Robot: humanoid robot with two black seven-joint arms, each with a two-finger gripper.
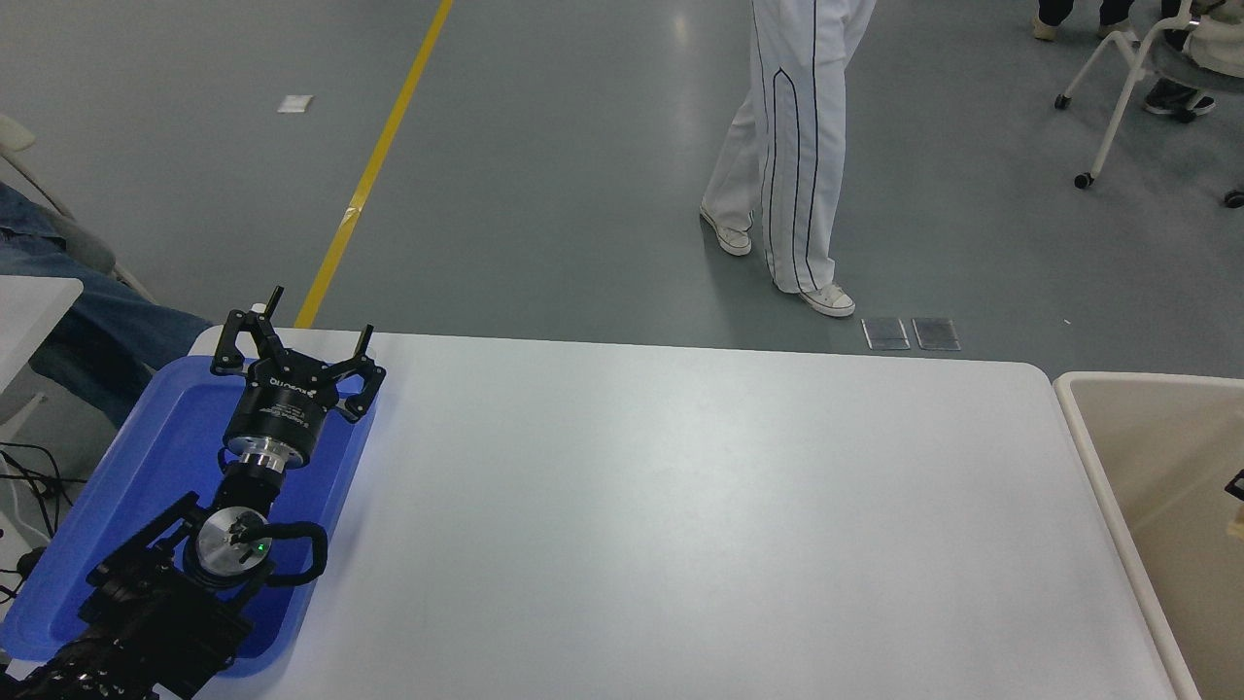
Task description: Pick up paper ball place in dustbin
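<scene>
Your left gripper (294, 329) rests fingers apart over the tray (146, 467); the right's fingers can't be judged at the bin (1088, 457).

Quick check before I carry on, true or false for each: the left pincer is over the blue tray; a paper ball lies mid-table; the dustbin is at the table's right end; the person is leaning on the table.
1. The left pincer hangs open over the blue tray. True.
2. A paper ball lies in the middle of the white table. False: no ball shows anywhere on the tabletop.
3. The dustbin stands at the table's right end. True.
4. The person in white trousers leans on the table's far edge. False: they stand on the grey floor, well clear of the table.
</scene>
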